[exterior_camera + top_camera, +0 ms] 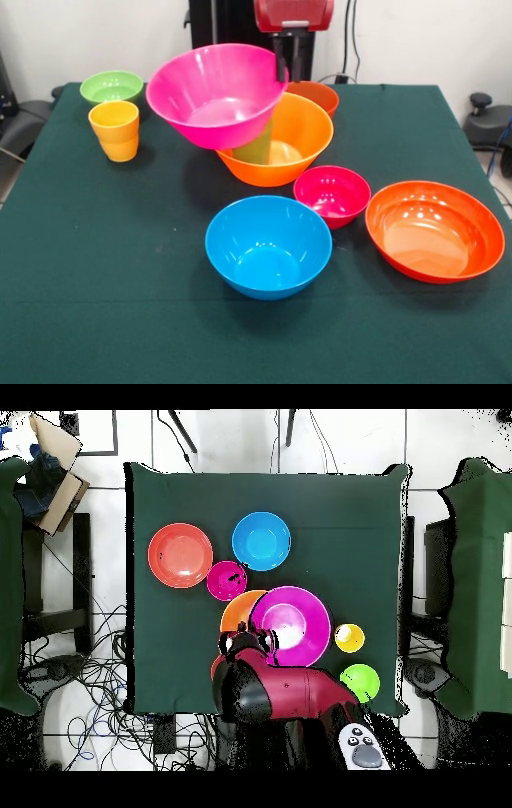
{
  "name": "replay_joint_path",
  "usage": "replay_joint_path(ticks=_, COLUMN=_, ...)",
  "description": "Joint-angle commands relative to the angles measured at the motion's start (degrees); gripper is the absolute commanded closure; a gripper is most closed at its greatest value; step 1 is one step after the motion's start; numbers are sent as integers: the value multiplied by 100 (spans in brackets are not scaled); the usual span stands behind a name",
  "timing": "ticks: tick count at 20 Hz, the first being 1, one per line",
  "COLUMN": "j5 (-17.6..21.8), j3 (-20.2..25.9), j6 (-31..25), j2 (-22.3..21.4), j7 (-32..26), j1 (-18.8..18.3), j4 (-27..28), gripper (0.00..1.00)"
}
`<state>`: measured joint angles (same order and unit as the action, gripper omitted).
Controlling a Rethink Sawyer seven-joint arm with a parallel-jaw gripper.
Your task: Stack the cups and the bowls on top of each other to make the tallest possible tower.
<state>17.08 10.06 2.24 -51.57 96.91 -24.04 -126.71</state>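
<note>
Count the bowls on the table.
7: big pink tilted in big orange, orange-red behind, green, magenta, blue, wide red-orange.

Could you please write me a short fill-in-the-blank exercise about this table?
1. The pink bowl rests tilted on a green cup standing inside the big ____ bowl.
2. The gripper is at the rim of the ____ bowl.
3. The yellow cup stands beside the small ____ bowl.
4. The magenta bowl sits between the blue bowl and the wide ____ bowl.

Missing words: orange; pink; green; red-orange

Glossy smooth plastic bowls [269,246]; matt green cloth table cover [96,264].
</note>
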Motion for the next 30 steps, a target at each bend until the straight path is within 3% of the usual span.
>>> replay_joint_path(ticks=1, j5=288, j3=191, j6=-41, j2=331, j7=523, j1=83, j4=215, gripper=100)
replay_joint_path(ticks=20, j5=183, j3=112, j6=-39, j2=395, j7=595, j1=219, j4=299, gripper=100)
replay_joint_path(ticks=30, j5=-50, j3=-340, j6=228, j2=518, j7=889, j1=884, j4=279, gripper=100)
